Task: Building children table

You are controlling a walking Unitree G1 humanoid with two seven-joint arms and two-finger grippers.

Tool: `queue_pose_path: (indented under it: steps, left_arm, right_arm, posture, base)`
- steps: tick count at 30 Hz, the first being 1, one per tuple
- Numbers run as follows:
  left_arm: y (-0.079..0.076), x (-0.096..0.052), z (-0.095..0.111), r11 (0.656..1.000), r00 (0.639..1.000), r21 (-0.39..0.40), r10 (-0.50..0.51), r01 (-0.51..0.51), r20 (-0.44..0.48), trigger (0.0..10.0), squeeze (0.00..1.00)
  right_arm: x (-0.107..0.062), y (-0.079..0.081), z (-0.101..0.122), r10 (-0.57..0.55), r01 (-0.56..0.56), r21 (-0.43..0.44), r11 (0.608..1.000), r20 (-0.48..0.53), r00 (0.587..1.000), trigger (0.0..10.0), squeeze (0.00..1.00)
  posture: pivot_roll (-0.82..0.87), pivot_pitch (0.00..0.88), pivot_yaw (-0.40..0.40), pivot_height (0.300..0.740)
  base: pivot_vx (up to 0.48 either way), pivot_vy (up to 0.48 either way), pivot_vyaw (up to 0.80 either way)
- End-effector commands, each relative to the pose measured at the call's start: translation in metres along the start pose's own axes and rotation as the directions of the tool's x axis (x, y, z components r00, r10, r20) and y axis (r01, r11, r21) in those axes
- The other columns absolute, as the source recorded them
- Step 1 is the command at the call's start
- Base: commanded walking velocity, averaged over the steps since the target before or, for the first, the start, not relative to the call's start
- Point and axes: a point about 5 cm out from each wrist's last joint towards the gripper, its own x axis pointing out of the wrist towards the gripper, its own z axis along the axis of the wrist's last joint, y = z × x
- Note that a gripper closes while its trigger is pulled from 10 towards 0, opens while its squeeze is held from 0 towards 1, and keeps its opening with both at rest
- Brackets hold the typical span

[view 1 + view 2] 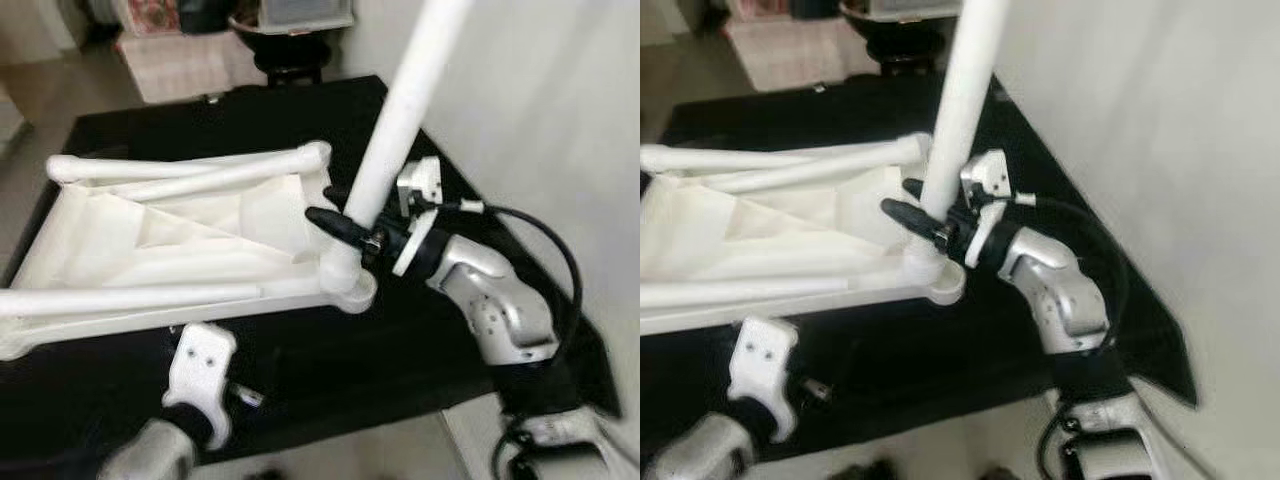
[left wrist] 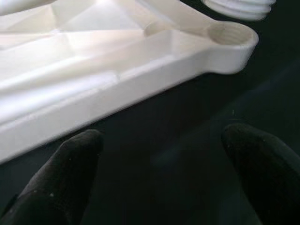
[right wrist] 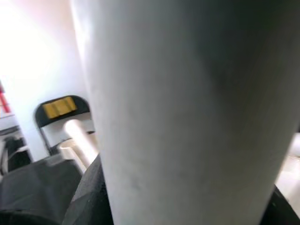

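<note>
While the left pincer [image 1: 215, 400] hovers spread just before the near edge of the upturned white table frame [image 1: 170, 235] on the black tabletop [image 1: 330, 370], the right pincer [image 1: 345, 225] pinches the leg [image 1: 400, 120] tilted in the air near the frame's right corner socket [image 1: 348, 290]. The leg's top is cut off.

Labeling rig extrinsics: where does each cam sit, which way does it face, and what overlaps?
Left eye: on the head, looking forward and down at the upturned white tabletop on the black mat; both arms show.
Right eye: same head, same scene; the right claw grips the upright white leg.
Left wrist: looks along the open left claw at the tabletop's corner socket.
Right wrist: pressed close against the leg.
Shared: both eyes match; the wrist views show the same tabletop and leg.
</note>
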Motion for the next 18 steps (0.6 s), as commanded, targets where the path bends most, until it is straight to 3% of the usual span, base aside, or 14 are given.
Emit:
queue_pose_path:
  steps: [1,18]
  left_arm:
    - [0.0038,0.0007,-0.0007,1.000,1.000,0.015,0.014,-0.014,0.000,10.0,0.00]
    - [0.0067,0.0038,0.0011,0.999,0.999,0.039,0.021,-0.022,0.026,10.0,0.00]
  right_arm:
    - [0.0011,0.0015,0.0015,0.001,-0.001,-0.004,1.000,0.008,1.000,10.0,0.00]
    - [0.0039,-0.0013,-0.0013,-0.036,0.036,-0.017,0.999,-0.011,0.999,10.0,0.00]
  posture:
    - [-0.09,0.184,0.047,0.740]
    - [-0.09,0.189,0.046,0.740]
  base:
    - [0.000,0.000,0.00]
    - [0.000,0.000,0.00]
